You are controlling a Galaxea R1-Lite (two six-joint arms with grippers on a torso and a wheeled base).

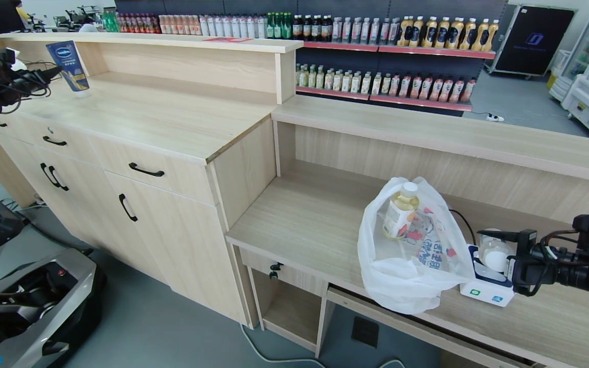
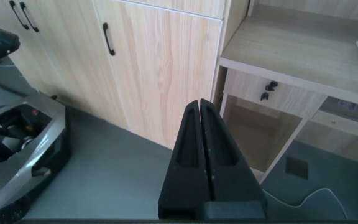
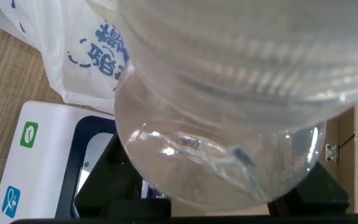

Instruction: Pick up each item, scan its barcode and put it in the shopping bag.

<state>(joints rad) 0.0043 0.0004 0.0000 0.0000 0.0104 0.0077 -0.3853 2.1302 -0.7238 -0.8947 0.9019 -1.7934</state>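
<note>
Head view first. Got a white shopping bag (image 1: 412, 266) standing open on the lower counter (image 1: 304, 220), with a yellowish drink bottle (image 1: 401, 210) upright inside. Just beside the bag, toward the robot's right, spotted a white and blue scanner (image 1: 486, 292). Right over that, seeing the right gripper (image 1: 500, 256) pinching a clear bottle (image 1: 492, 251), held close above the scanner. Way off on the upper counter (image 1: 172, 117), noticed a blue tube (image 1: 71, 65) standing on its cap, with the left gripper (image 1: 49, 74) near it but apart.

Left wrist view next. Showing that gripper's fingers (image 2: 191, 149) pressed flat together with nothing between, hanging over grey floor (image 2: 104, 168) in front of the cabinet doors (image 2: 160, 68).

Right wrist view last. Looking straight along the clear bottle, clamped between dark fingers (image 3: 117, 186) right over the scanner, with the bag up against the scanner's edge.
</note>
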